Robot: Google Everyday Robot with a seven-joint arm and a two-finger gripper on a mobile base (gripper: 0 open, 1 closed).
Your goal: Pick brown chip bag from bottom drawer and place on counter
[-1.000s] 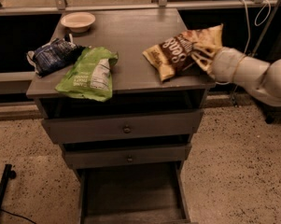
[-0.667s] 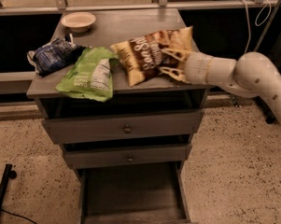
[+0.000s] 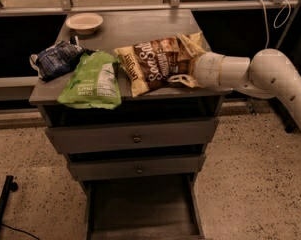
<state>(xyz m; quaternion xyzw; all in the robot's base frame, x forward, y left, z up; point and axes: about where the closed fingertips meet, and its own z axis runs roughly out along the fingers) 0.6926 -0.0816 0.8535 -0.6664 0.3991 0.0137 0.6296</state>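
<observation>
You get dim, warm light, seemingly from above: it shines off the brown bag (image 3: 152, 66), by the open gripper (image 3: 183, 73) at the counter's (image 3: 140, 26) right (the bottom drawer (image 3: 140, 206) lies in shadow).

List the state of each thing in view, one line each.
brown chip bag: lying on the counter, right end at the gripper.
gripper: over the counter's right side, open at the brown chip bag.
bottom drawer: pulled open.
middle drawer: pushed in.
top drawer: pushed in.
green bag: lying flat, overhanging the counter's front edge.
dark blue bag: lying at the counter's left edge.
bowl: upright, back left of the counter.
</observation>
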